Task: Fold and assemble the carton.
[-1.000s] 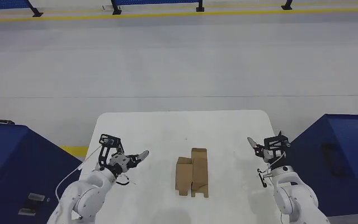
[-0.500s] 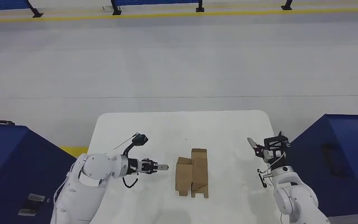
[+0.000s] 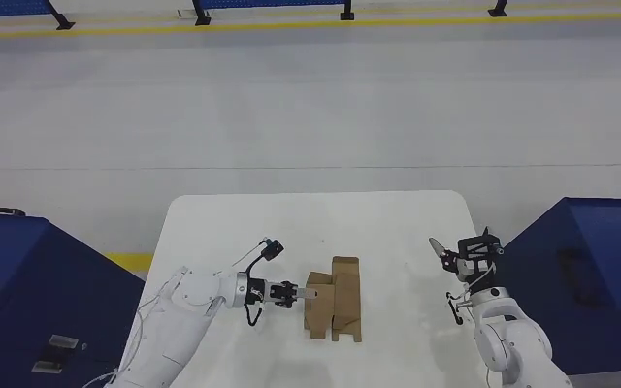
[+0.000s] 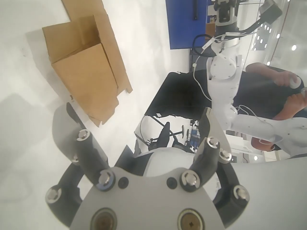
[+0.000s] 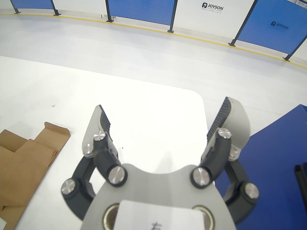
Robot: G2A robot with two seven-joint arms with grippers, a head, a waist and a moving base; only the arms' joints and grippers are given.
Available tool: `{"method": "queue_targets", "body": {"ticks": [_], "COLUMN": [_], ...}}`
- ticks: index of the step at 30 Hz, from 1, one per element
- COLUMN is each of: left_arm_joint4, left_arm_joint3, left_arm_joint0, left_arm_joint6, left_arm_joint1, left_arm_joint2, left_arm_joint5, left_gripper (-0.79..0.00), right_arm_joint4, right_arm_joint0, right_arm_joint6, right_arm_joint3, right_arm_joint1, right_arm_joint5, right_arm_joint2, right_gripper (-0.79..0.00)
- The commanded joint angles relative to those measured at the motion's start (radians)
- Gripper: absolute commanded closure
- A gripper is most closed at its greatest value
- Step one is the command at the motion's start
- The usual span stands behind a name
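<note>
A partly folded brown carton (image 3: 333,299) lies near the middle of the white table (image 3: 291,223), its walls standing up. My left gripper (image 3: 299,292) is low over the table, right at the carton's left edge and turned on its side. In the left wrist view this gripper (image 4: 136,107) is open, with one finger (image 4: 63,120) close beside the carton (image 4: 84,60); I cannot tell if they touch. My right gripper (image 3: 456,254) hangs near the table's right edge, well away from the carton. It (image 5: 163,104) is open and holds nothing, with the carton (image 5: 21,159) off to one side.
Dark blue barriers stand close to the table on the left (image 3: 49,281) and on the right (image 3: 572,262). The table's far half is bare white surface. A yellow floor line (image 3: 310,24) runs far behind.
My left arm has swung from the table's left side rightward, bringing its gripper up to the carton's left edge. The right arm and the carton have not moved.
</note>
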Motion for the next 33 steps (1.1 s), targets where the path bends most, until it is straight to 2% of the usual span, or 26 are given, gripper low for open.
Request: {"method": "queue_targets", "body": {"ticks": [1, 8, 16, 18, 19, 20, 21, 22, 23, 25, 26, 33], "left_arm_joint4": [-0.011, 0.04, 0.061, 0.052, 0.049, 0.05, 0.046, 0.029, 0.003, -0.034, -0.044, -0.124], "left_arm_joint3": [0.054, 0.165, 0.251, 0.275, 0.287, 0.301, 0.316, 0.329, 0.346, 0.379, 0.394, 0.47], "left_arm_joint0": [-0.036, -0.116, -0.177, -0.192, -0.199, -0.207, -0.213, -0.22, -0.226, -0.245, -0.253, -0.287], "left_arm_joint6": [-0.004, 0.025, 0.06, 0.065, 0.07, 0.076, 0.075, 0.066, 0.049, 0.022, 0.019, -0.015], "left_arm_joint1": [-0.011, -0.046, -0.077, -0.084, -0.088, -0.092, -0.097, -0.102, -0.107, -0.115, -0.118, -0.141], "left_arm_joint2": [0.044, 0.167, 0.247, 0.259, 0.265, 0.273, 0.281, 0.287, 0.29, 0.295, 0.298, 0.311], "left_arm_joint5": [-0.003, -0.007, 0.002, 0.001, 0.001, 0.001, 0.003, 0.002, 0.002, -0.006, -0.012, -0.06], "left_gripper": [-0.785, -0.785, -0.776, -0.711, -0.653, -0.563, -0.391, -0.366, -0.305, -0.126, 0.0, 0.0], "right_arm_joint4": [0.0, 0.0, 0.0, 0.0, 0.0, 0.0, 0.0, 0.0, 0.0, 0.0, 0.0, 0.0], "right_arm_joint0": [0.0, 0.0, 0.0, 0.0, 0.0, 0.0, 0.0, 0.0, 0.0, 0.0, 0.0, 0.0], "right_arm_joint6": [0.0, 0.0, 0.0, 0.0, 0.0, 0.0, 0.0, 0.0, 0.0, 0.0, 0.0, 0.0], "right_arm_joint3": [0.0, 0.0, 0.0, 0.0, 0.0, 0.0, 0.0, 0.0, 0.0, 0.0, 0.0, 0.0], "right_arm_joint1": [0.0, 0.0, 0.0, 0.0, 0.0, 0.0, 0.0, 0.0, 0.0, 0.0, 0.0, 0.0], "right_arm_joint5": [0.0, 0.0, 0.0, 0.0, 0.0, 0.0, 0.0, 0.0, 0.0, 0.0, 0.0, 0.0], "right_arm_joint2": [0.0, 0.0, 0.0, 0.0, 0.0, 0.0, 0.0, 0.0, 0.0, 0.0, 0.0, 0.0], "right_gripper": [-0.785, -0.785, -0.785, -0.785, -0.785, -0.785, -0.785, -0.785, -0.785, -0.785, -0.785, -0.785]}}
